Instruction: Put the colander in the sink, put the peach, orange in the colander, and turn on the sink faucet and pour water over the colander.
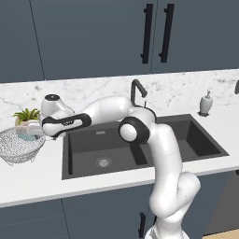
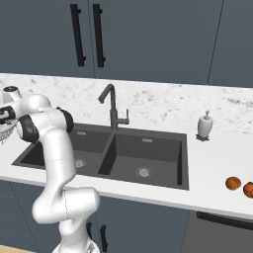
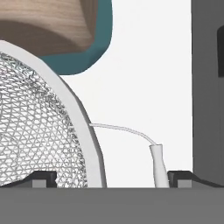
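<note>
The white wire-mesh colander (image 1: 16, 147) stands on the counter left of the sink (image 1: 196, 140). My gripper (image 1: 30, 135) hangs over its right rim, beside the sink's left edge. In the hand view the gripper (image 3: 111, 178) is open, one fingertip (image 3: 43, 178) over the mesh and the other outside, so the colander's rim (image 3: 83, 131) and its thin wire handle (image 3: 127, 130) lie between the jaws. The orange (image 2: 233, 183) and the redder peach (image 2: 248, 189) rest on the counter far right of the sink. The black faucet (image 1: 137, 91) stands behind the sink, with no stream showing.
A potted plant (image 1: 25, 115) in a tan pot (image 3: 74, 61) sits right behind the colander. A white soap dispenser (image 2: 204, 126) stands at the sink's back right corner. Dark cabinets hang above the marble backsplash.
</note>
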